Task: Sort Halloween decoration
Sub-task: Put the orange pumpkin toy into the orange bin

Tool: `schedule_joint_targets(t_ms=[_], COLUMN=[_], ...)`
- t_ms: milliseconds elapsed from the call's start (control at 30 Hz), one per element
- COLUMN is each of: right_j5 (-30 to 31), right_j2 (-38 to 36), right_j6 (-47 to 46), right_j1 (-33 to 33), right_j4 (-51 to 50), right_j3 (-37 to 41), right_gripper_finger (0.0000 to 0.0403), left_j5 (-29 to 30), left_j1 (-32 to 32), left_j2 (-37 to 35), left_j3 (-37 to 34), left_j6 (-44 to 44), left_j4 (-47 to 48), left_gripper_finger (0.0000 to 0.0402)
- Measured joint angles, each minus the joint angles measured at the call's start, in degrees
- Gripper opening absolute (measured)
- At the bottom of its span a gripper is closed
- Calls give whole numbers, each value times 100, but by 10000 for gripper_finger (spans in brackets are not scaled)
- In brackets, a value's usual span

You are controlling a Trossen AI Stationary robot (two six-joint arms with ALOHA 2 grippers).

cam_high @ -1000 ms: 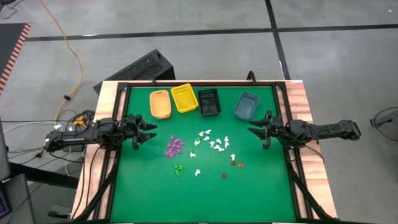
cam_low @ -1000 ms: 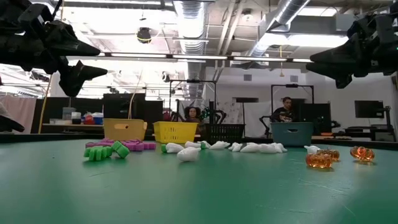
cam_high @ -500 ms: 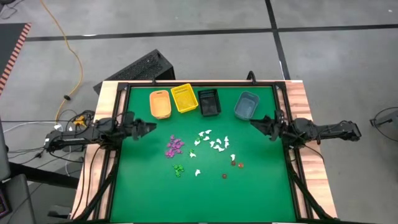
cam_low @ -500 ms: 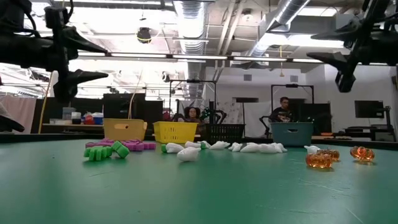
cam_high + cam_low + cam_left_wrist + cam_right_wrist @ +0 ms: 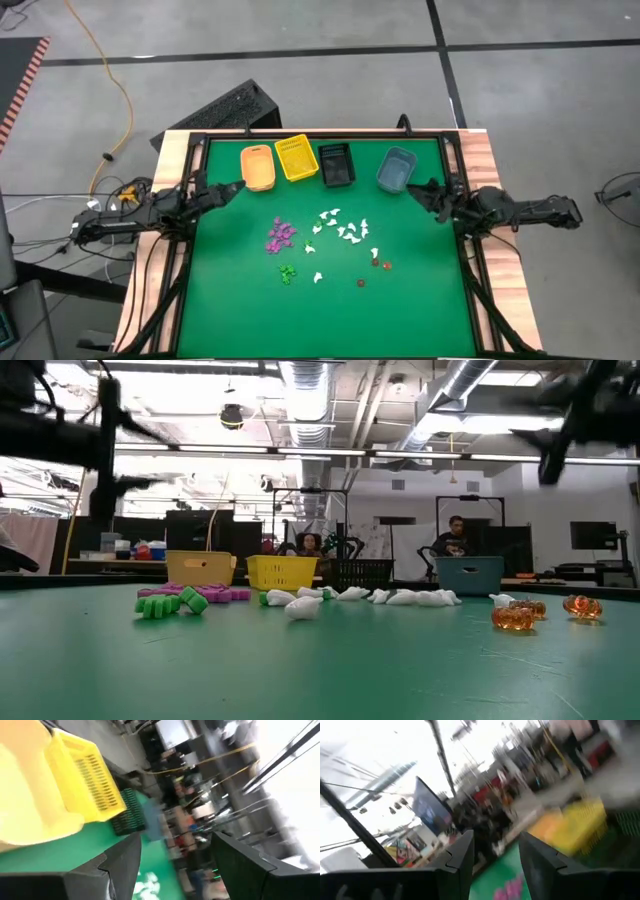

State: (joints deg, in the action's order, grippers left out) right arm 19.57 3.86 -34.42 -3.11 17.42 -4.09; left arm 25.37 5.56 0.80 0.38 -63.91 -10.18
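Both grippers, left [image 5: 236, 187] and right [image 5: 414, 187], hang open over the table edges, decorations [image 5: 340, 231] lie untouched between them

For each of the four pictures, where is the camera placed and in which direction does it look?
High: above, looking straight down on the green table; both arms show, left claw, right claw.
Low: at table-top height, looking across the white plastic trinkets into the room; blurred arms above.
Left wrist: past its own dark fingers toward the yellow slotted plastic bin.
Right wrist: past its own fingers, into the room.
All four views show the yellow bin.
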Motion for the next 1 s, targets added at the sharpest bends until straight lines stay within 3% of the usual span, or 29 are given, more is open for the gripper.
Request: schedule_joint_targets(t_ms=[133,300,433,567,667,767,1000], right_j5=[2,-37,-451,-892,-1072,-1095,-1067], right_j2=[182,1170,2436,3685,4497,5153,6718], right_j6=[1042,1586,1313,732,325,-151,-931], right_j1=[-2,-34,-292,-762,-1256,-1853,-2901], right_j4=[-281,-2109,-4184,-6232,-7091,-7419,-7088], right_j3=[-943,-2485,-3760,-4671,-4976,-4997,-4960], right_gripper_finger=[157,157,157,157,157,157,157], left_j5=[-462,-808,-1761,-2086,-2077,-2054,-1815], left_j1=[-2,0,0,-4,-2,-2,4], left_j2=[98,877,1906,2871,3463,3791,3932], left_j3=[404,1742,3121,4604,5394,5876,6081], left_j6=[521,1641,2381,2831,3206,3584,4115], left_j4=[-646,-619,418,2435,3451,3730,3876], left_gripper_finger=[231,232,231,231,232,232,231])
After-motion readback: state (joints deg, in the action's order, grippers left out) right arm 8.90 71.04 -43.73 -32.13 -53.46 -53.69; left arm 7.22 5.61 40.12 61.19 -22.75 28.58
